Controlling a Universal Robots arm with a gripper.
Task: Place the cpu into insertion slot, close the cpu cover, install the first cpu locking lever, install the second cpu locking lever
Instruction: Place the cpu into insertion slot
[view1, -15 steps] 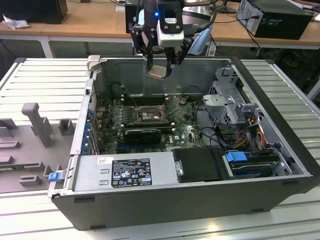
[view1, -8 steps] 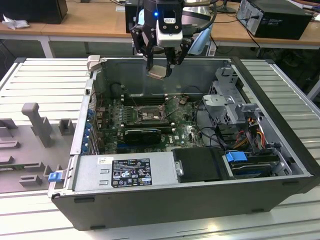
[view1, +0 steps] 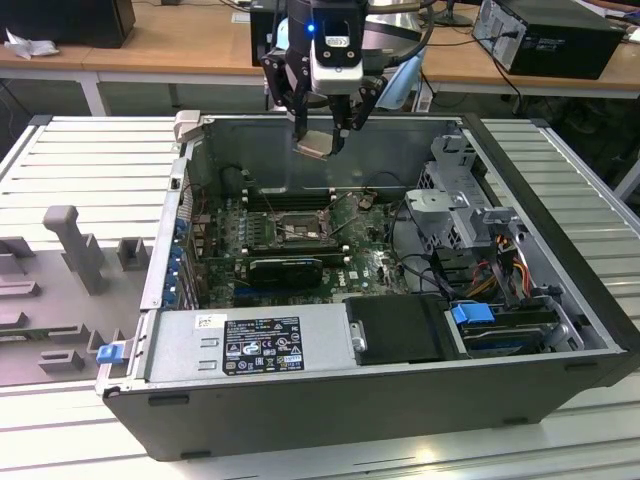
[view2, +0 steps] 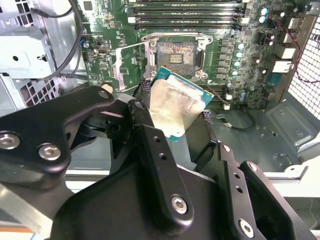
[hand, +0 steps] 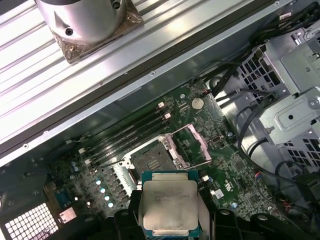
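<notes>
With the cpu (hand: 170, 207) pinched by its edges between the jaws, I have it hanging silvery face up, well above the board and apart from everything inside the case (view1: 560, 215). In the exterior view it looks slightly tilted rather than flat, so I judge the first care is to level it before it goes any lower. Below and beyond it, the insertion slot (hand: 150, 159) lies bare with its dark centre exposed, and the cpu cover (hand: 202, 145) stands swung open beside it, which leaves the way down free. To do this well I would square the chip's sides to the slot's rim while high, then lower it straight with no sideways drag, since the contacts there look fine and easily bent. I would let go only once it sits flat inside the rim. Farther off run the long memory slots (view2: 185, 15), which make a handy line to square against.
</notes>
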